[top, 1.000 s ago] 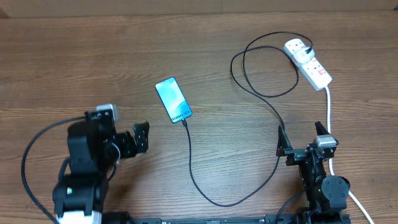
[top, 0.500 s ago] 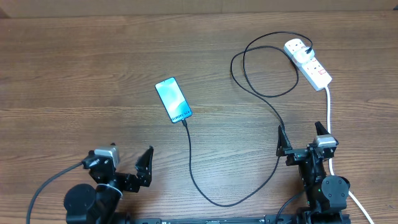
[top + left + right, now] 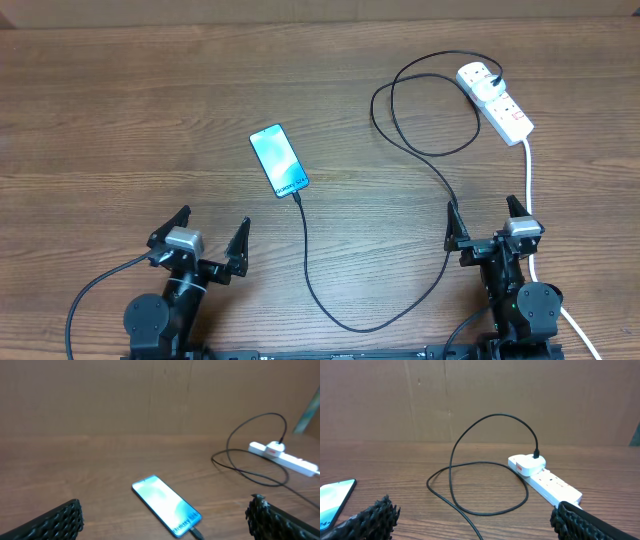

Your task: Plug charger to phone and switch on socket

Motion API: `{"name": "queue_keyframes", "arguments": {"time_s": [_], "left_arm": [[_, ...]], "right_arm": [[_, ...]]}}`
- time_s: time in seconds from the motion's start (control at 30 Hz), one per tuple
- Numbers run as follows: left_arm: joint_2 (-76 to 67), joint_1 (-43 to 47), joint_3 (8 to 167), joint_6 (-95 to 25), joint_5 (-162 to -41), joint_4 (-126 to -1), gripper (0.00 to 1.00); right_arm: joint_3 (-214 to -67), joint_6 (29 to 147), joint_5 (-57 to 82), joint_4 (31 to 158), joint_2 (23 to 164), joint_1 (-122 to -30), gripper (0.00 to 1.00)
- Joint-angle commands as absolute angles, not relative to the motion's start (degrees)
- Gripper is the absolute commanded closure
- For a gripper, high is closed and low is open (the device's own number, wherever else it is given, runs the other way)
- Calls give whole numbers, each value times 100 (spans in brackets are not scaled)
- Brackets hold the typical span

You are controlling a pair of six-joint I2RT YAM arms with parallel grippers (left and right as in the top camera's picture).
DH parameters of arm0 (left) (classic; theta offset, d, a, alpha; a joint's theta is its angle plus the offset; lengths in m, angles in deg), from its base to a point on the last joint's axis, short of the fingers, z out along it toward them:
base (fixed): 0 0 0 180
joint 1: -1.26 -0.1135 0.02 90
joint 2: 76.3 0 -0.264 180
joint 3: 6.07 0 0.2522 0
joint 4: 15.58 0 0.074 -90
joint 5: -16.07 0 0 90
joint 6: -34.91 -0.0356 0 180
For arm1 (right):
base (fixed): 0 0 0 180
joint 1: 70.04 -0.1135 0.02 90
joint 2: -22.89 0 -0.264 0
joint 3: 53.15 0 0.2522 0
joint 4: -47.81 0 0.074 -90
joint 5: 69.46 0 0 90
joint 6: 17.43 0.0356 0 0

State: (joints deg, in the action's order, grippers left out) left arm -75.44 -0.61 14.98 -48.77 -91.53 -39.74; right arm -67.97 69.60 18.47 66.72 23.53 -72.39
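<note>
The phone (image 3: 279, 160) lies screen-up at the table's middle, its light-blue screen lit; it also shows in the left wrist view (image 3: 166, 505) and at the right wrist view's left edge (image 3: 332, 502). The black charger cable (image 3: 330, 300) runs from the phone's near end, loops right and back to its plug in the white socket (image 3: 495, 100), also seen in the left wrist view (image 3: 282, 455) and right wrist view (image 3: 545, 477). My left gripper (image 3: 205, 240) is open and empty, near the front edge, well short of the phone. My right gripper (image 3: 488, 222) is open and empty, straddling the cable.
The socket's thick white cord (image 3: 528, 185) runs down past my right gripper to the front edge. A cardboard wall (image 3: 480, 400) stands behind the table. The cable's loops (image 3: 480, 485) lie between my right gripper and the socket.
My left arm has turned to face forward, jaws open. The right arm, phone, cable and socket have not moved.
</note>
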Motion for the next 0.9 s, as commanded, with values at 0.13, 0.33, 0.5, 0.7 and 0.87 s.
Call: {"name": "queue_keyframes", "arguments": {"time_s": [0.13, 0.33, 0.5, 0.7, 0.87], "left_arm": [[-7611, -11, 899, -5639, -8714, -3226, 0], [-7611, -11, 797, -5637, -8054, -3110, 0], [-7611, -22, 797, -5537, -7472, -3381, 1], [-7611, -22, 797, -5580, -7300, -3384, 0], [-7611, 22, 797, -5576, -6856, -3353, 0]], "right_arm": [[-6740, 7019, 1900, 6639, 2305, -7232, 0], [-6740, 7019, 1900, 6639, 2305, -7232, 0], [-6740, 7019, 1900, 6639, 2305, -7232, 0], [-6740, 7019, 1900, 6639, 2305, -7232, 0], [-6740, 7019, 1900, 6639, 2305, -7232, 0]]}}
